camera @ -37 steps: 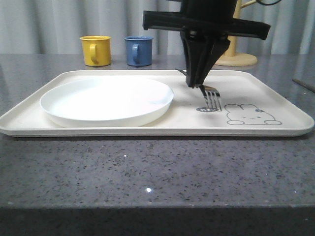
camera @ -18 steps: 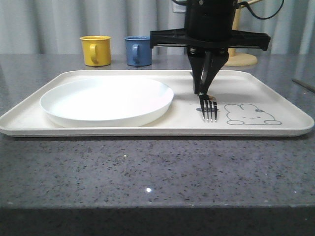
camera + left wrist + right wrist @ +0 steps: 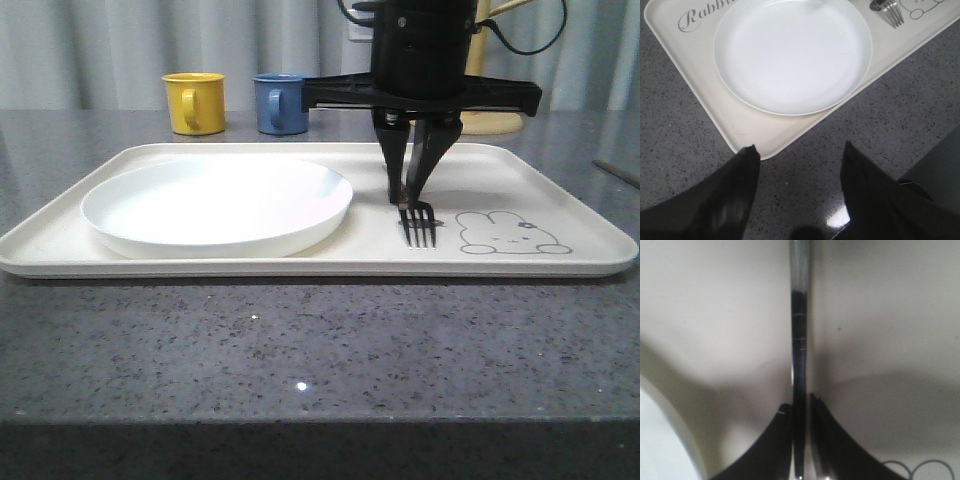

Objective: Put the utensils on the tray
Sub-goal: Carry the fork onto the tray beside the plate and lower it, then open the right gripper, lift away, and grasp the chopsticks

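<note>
- Right now the right gripper (image 3: 410, 195) stands over the cream tray (image 3: 300, 262), its fingers (image 3: 398, 165) pointing straight down and opening around the handle of the fork (image 3: 419, 222)
- Seen from the front, the fork lies on the tray floor with its tines toward the near rim, between the round white plate (image 3: 215, 205) and the grey bunny drawing (image 3: 510, 233); whether the handle end is lifted off the tray cannot be told
- From the right wrist, the fork handle (image 3: 799, 340) runs as a slim shiny strip between the two dark fingers (image 3: 777, 440), which stand slightly apart around it over the pale tray floor (image 3: 715, 315)
- From the left wrist, the left gripper (image 3: 797, 195) hovers above the dark speckled worktop (image 3: 670, 150), just off a rounded corner of the tray (image 3: 740, 132); its fingers (image 3: 742, 175) are spread apart with nothing between them
- That view also shows the plate (image 3: 792, 52) resting on the tray beside the "Rabbit" script (image 3: 702, 14), with the fork tines (image 3: 892, 14) just past the plate's edge
- Behind the tray, a yellow mug (image 3: 195, 102) and a blue mug (image 3: 280, 103) stand side by side on the worktop (image 3: 320, 350)
</note>
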Controlling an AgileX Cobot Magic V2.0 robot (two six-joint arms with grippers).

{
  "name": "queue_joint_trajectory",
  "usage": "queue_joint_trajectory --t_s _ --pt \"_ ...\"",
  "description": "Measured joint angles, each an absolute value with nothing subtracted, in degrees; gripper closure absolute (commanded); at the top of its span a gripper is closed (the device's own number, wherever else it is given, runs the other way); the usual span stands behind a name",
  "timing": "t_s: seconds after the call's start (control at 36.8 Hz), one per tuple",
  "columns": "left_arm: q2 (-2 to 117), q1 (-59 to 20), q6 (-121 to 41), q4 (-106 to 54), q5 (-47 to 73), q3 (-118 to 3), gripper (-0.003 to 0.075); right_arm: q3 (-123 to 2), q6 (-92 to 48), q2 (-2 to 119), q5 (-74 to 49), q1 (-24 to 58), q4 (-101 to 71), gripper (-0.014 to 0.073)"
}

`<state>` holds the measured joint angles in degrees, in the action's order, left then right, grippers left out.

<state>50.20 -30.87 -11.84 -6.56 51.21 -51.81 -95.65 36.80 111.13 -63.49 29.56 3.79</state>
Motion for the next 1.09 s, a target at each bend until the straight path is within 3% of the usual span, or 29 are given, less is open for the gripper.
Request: queue_joint_trajectory --t_s 0.49,1.09 --pt "50.2 -30.9 -11.8 -6.6 51.2 -51.8 0.0350 -95.6 21.1 100.8 -67.3 28.5 8.4 0.0348" --pt "50.2 -30.9 -11.8 -6.6 51.2 -51.8 0.0351 -80.1 9.6 94.1 -69.9 5.0 8.1 0.0349"
